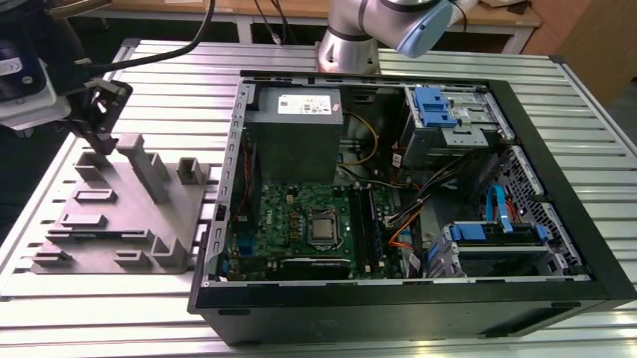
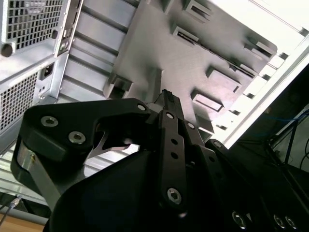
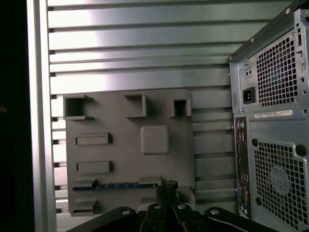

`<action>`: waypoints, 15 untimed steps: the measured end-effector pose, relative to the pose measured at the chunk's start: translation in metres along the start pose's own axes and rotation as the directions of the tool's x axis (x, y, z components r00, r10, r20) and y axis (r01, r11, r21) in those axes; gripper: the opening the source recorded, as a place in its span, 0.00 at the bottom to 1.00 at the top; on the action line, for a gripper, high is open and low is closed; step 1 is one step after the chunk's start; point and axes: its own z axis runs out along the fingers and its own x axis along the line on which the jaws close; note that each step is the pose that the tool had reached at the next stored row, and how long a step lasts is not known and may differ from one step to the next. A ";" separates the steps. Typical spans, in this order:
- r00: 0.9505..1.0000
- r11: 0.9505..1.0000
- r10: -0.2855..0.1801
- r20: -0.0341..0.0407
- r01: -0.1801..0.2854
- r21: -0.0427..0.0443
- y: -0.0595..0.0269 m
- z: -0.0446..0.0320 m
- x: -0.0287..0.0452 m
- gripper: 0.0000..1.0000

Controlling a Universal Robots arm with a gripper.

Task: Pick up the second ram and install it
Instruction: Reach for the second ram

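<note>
The second ram (image 3: 116, 185) is a thin dark blue strip standing on edge in a slot of the grey holder block (image 3: 120, 159), along the block's side nearest my arm in the first wrist view. My gripper (image 3: 170, 185) hangs above that block, its tip lining up with the strip's end toward the computer case. The black fingers (image 2: 166, 104) meet at a narrow tip with nothing between them. In the exterior view the gripper (image 1: 101, 145) hovers over the holder block (image 1: 130, 224) at the exterior view's left.
The open computer case (image 1: 398, 298) lies to the exterior view's right of the holder, with the green motherboard (image 1: 289, 224) and black memory sockets (image 1: 363, 224) inside. Its rear panel (image 3: 270, 121) stands close beside the block. The arm's base (image 1: 348, 45) rises behind the case on the slatted metal table (image 1: 60, 298).
</note>
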 end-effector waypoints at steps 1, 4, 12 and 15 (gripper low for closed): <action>1.000 1.000 0.000 0.000 0.000 0.000 -0.0007 0.0009 0.0020 0.07; 1.000 1.000 0.000 0.000 0.000 0.000 -0.0028 0.0038 0.0080 0.07; 1.000 1.000 0.000 0.000 0.000 0.000 -0.0081 0.0131 0.0233 0.07; 1.000 1.000 0.000 0.000 0.000 0.000 -0.0101 0.0180 0.0281 0.07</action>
